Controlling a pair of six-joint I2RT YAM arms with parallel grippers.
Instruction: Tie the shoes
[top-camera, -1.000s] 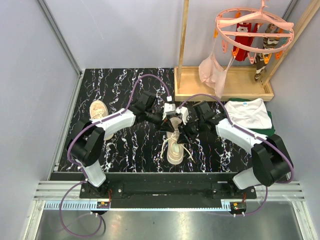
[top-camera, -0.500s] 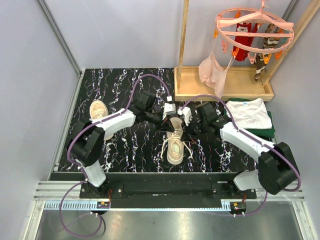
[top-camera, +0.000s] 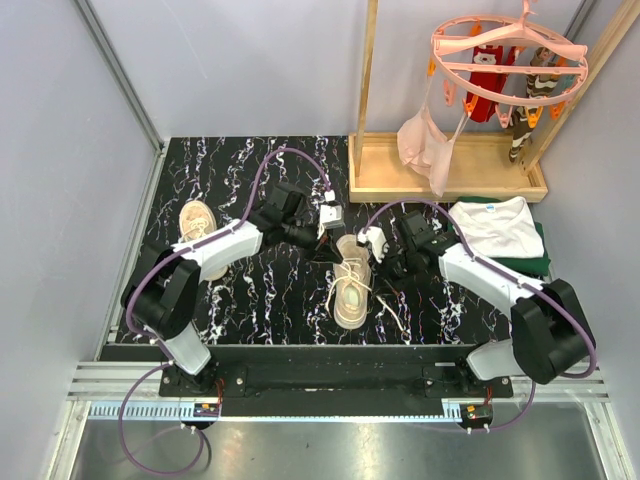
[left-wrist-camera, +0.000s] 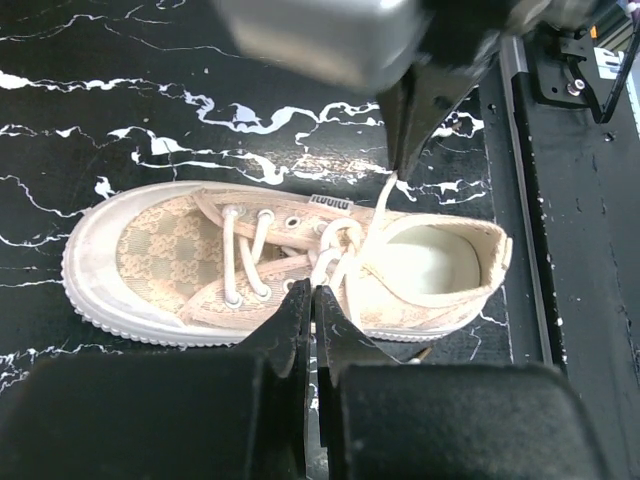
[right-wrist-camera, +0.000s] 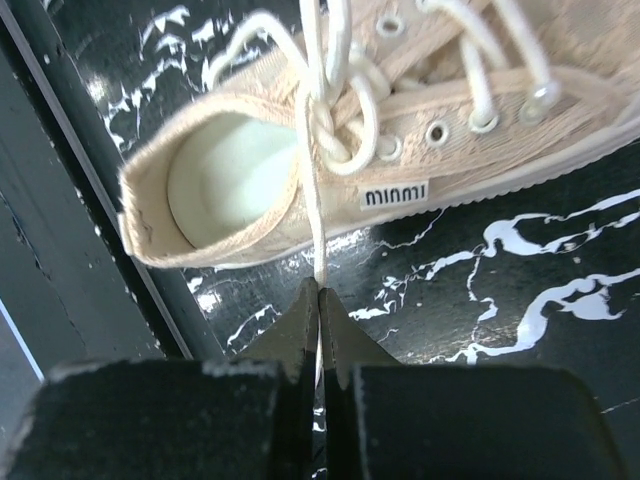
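Note:
One beige shoe (top-camera: 350, 287) lies mid-table with its toe away from the arms; its white laces (top-camera: 357, 272) are crossed in a knot over the tongue. My left gripper (top-camera: 317, 243) is at its back left, my right gripper (top-camera: 384, 263) at its right. In the left wrist view the fingertips (left-wrist-camera: 307, 300) are shut on a lace strand above the shoe (left-wrist-camera: 180, 250). In the right wrist view the gripper (right-wrist-camera: 320, 287) is shut on a taut lace (right-wrist-camera: 318, 210) running from the knot (right-wrist-camera: 335, 140). The second shoe (top-camera: 198, 224) lies at the far left, part hidden by the left arm.
A wooden rack base (top-camera: 445, 168) stands at the back right, with a pink round hanger (top-camera: 505, 55) of small clothes above it. A folded white shirt (top-camera: 497, 225) lies on a green cloth at the right. Grey walls close the mat's left and back.
The left gripper has barely moved, and the right has moved a little to the right and toward the front. The laces are drawn out to either side.

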